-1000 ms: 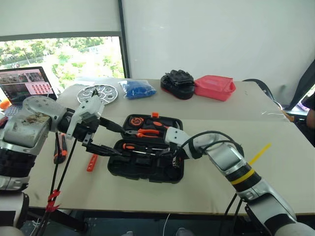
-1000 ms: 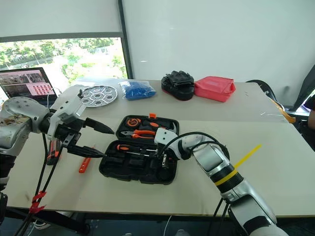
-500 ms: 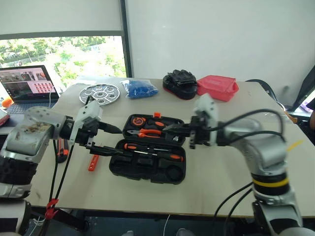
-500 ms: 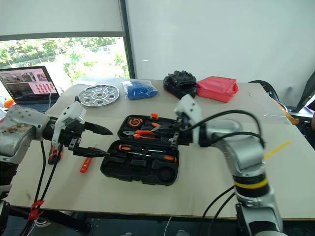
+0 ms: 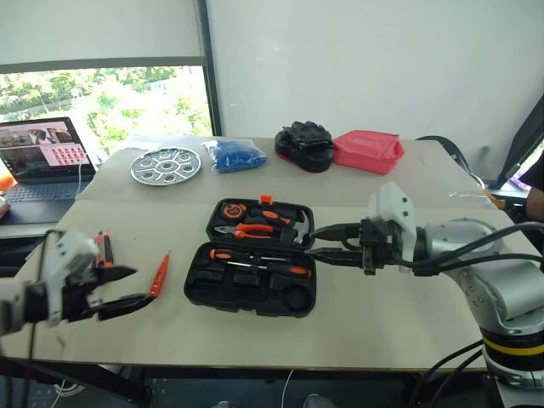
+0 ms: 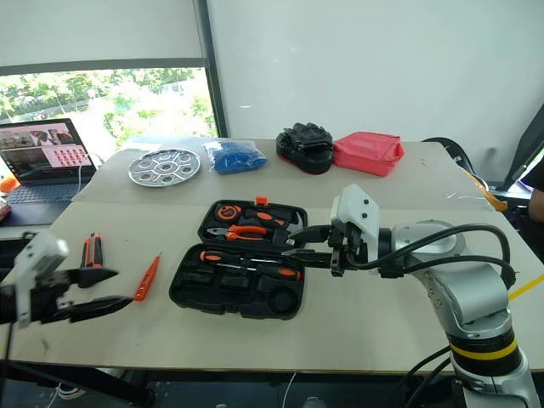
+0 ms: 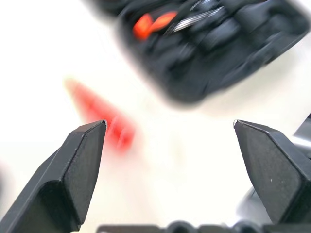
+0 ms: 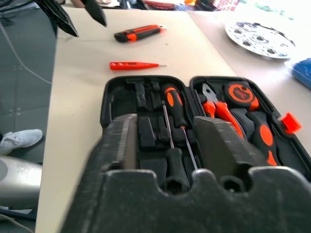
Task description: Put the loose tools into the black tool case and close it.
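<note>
Left wrist view blurred — tester screwdriver (image 7: 99,116) & tool case (image 7: 214,43) smeared.

left wrist view is a blur: the black tool case (image 7: 214,43) and the slim orange tester (image 7: 99,116) beside it are just smears. laptop (image 5: 38,157) off the desk's left edge is cut by the frame. a person's arm (image 5: 534,197) at the right edge is mostly cropped.

On the table (image 5: 382,314), the open tool case (image 5: 255,255) lies centre; the tester screwdriver (image 5: 159,274) and utility knife (image 5: 105,249) lie to its left, the metal tray (image 5: 167,164) behind.
</note>
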Action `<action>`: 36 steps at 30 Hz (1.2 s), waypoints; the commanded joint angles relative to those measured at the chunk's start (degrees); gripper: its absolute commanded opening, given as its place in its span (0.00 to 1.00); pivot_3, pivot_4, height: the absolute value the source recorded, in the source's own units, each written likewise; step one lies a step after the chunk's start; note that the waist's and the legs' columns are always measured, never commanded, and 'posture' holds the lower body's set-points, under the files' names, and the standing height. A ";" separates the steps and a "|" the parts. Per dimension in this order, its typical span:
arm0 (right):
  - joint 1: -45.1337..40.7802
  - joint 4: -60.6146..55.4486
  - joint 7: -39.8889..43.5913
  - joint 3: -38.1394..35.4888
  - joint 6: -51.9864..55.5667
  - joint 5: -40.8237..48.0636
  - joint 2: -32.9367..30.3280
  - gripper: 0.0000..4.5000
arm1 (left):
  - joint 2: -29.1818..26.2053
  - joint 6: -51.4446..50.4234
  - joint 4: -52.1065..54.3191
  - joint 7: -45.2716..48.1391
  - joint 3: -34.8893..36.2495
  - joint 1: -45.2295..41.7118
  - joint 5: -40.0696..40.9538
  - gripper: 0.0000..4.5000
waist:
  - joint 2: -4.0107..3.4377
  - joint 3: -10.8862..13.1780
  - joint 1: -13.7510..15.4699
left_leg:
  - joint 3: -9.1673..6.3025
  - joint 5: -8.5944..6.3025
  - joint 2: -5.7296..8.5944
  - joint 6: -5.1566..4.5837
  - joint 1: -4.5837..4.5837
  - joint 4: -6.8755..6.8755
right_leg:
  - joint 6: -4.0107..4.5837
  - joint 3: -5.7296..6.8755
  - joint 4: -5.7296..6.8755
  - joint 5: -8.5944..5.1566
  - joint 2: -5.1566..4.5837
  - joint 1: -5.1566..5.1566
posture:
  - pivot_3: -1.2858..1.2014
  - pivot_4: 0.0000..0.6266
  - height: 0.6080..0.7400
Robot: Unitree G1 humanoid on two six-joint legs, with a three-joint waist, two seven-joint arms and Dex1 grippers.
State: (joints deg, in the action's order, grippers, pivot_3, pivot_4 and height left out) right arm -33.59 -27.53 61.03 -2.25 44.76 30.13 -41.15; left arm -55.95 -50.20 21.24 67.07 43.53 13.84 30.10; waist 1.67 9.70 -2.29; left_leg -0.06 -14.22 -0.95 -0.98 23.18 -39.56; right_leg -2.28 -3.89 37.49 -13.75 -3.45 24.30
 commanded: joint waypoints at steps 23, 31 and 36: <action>3.21 -7.10 -4.98 -0.89 -2.61 6.96 -1.23 1.00 | -5.89 -41.75 -4.88 -28.91 -26.06 -36.04 1.75 1.00 | 0.11 0.00 1.04 | 0.04 0.03 0.14 0.06 0.02 0.48 | 0.03 0.02 -0.35 0.12 0.04 0.04 | 0.52 0.24 1.00; 6.80 -11.12 -10.27 -0.72 -1.88 8.81 0.07 1.00 | 0.94 -42.30 -20.63 -38.05 -42.44 -54.03 0.06 1.00 | 0.20 0.02 1.15 | 0.01 0.06 0.17 0.11 0.08 0.49 | 0.04 -0.01 -0.35 0.13 0.09 0.09 | 0.52 0.24 1.00; 8.97 -14.19 -12.84 -0.66 -1.59 9.82 0.15 1.00 | 7.41 -42.30 -29.06 -39.99 -45.53 -61.35 -1.72 1.00 | 0.26 0.05 1.46 | -0.01 0.08 0.21 0.13 0.15 0.47 | 0.04 0.03 -0.37 0.12 0.09 0.11 | 0.52 0.24 1.00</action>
State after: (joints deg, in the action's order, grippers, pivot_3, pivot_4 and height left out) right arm -24.54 -39.01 49.28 -1.70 43.07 38.48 -40.98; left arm -48.90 -92.31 -6.21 27.57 -1.64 -45.05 29.12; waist 1.92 9.75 -0.82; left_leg -0.07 -14.14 -0.74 -0.83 23.33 -39.10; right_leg -2.25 -3.86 37.13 -13.62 -3.36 24.40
